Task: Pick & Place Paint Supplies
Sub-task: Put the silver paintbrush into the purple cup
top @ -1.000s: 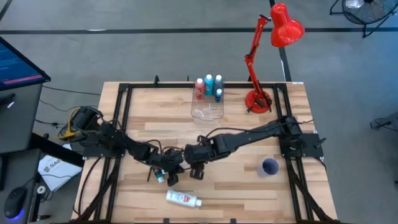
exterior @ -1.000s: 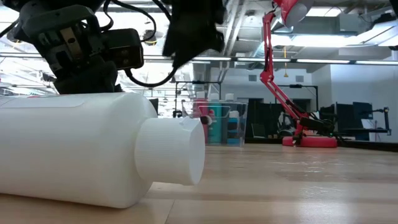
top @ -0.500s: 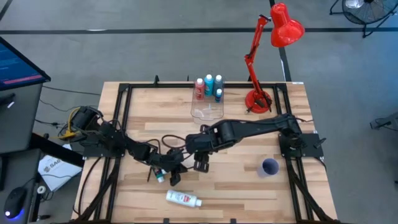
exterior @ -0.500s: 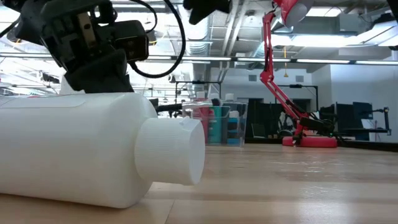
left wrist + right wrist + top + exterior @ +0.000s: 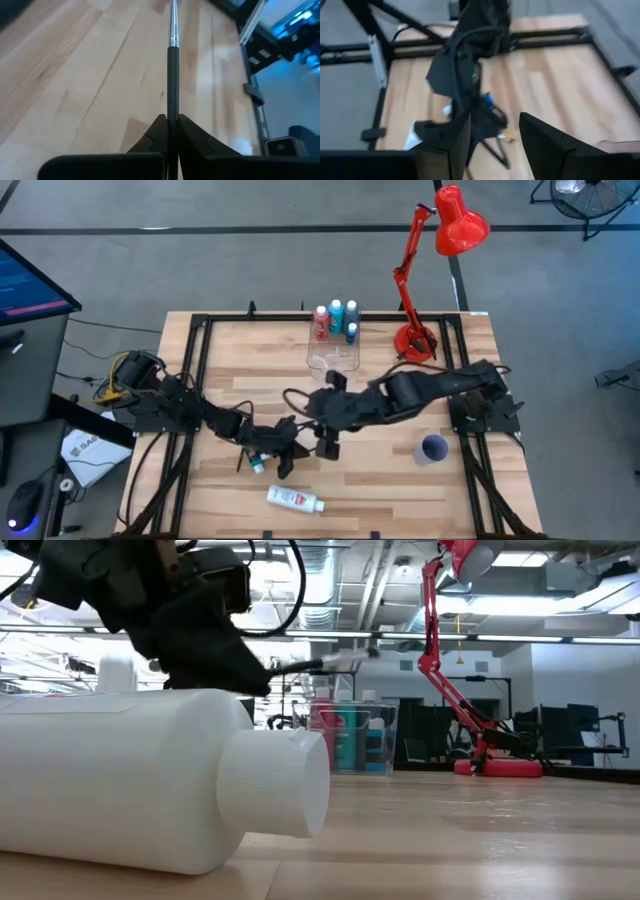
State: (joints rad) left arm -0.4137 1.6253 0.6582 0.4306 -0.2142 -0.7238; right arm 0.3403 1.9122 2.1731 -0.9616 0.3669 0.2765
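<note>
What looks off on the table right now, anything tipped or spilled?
No spill shows. The white bottle lies on its side near the front edge, while some other paint bottles stand upright in the clear box. The left gripper is shut on a paintbrush; the right gripper is open.

Looks like a robotics lab or open workshop space. There's a light wooden table (image 5: 400,470) edged with a black metal frame (image 5: 200,350), sitting on a smooth grey floor (image 5: 250,270). A red articulated desk lamp (image 5: 440,240) stands on it. The low view shows exposed ceiling ducts (image 5: 380,580) and rows of desks with dark monitors (image 5: 590,730).
</note>
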